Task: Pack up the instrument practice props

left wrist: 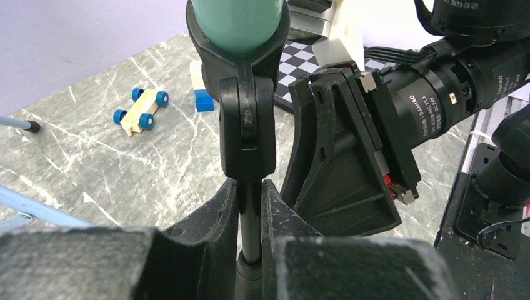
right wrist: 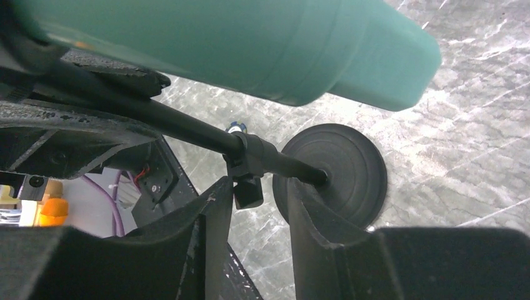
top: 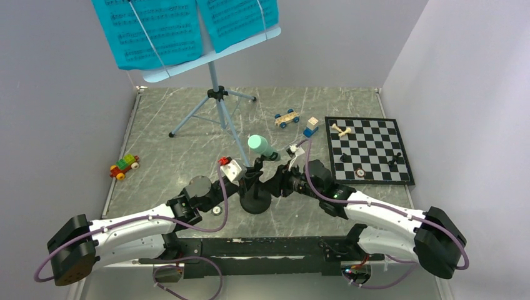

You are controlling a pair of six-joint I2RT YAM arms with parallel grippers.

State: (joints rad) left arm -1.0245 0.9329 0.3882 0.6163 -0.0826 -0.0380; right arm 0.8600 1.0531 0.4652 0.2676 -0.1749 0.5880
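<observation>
The mint-green microphone sits tilted in the clip of its black stand, whose round base rests on the table just in front of the arms. My left gripper is shut on the stand's thin pole just below the clip. My right gripper comes in from the right. Its jaws stand apart on either side of the pole's collar, under the microphone and above the base. The pale-blue music stand with turquoise sheets stands at the back.
A chessboard with a few pieces lies at the right. A wooden toy car and blocks sit behind the microphone, a coloured block car at the left. Walls close in both sides and the back.
</observation>
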